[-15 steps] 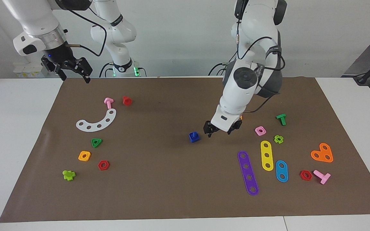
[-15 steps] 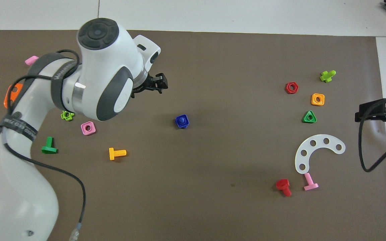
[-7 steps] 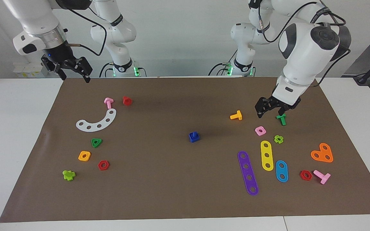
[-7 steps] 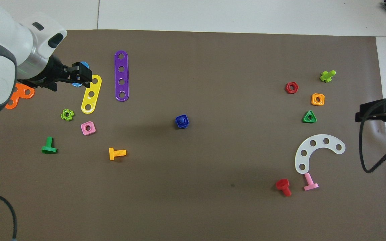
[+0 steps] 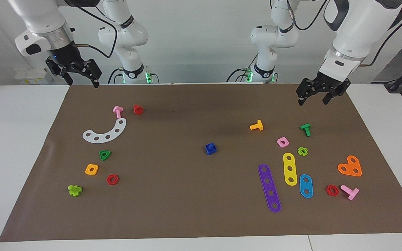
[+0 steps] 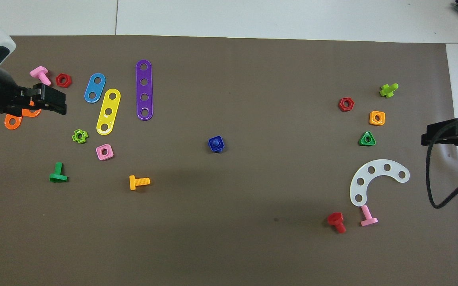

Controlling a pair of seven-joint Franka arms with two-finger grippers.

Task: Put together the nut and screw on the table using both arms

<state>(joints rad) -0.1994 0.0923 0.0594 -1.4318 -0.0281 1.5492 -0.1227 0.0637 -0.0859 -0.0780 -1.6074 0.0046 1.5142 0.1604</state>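
- The right tool [image 5: 82, 81] is held high over the corner of the brown mat [image 5: 173, 209] at the right arm's end of the desk [image 5: 16, 146]. Its fingers are spread and nothing is gripped between them. This arm is judged to be waiting.
- The nut [image 5: 209, 151] is found near the middle of the mat, well apart from every other toy part. It is seated on the screw [image 6: 215, 142], whose stem tip is seen through the nut's centre hole from above.
- The joining is therefore judged to be done, or very nearly so. How far the nut has been turned down the stem cannot be told.
- The blue pair is touched by neither tool and is left standing on the mat on its own.
- The left tool [image 5: 313, 99] is held in the air over the mat at the left arm's end, above the strip close to the robots. Its fingers are spread and nothing is held.
- Little is judged to be left, apart from bringing both arms to rest.
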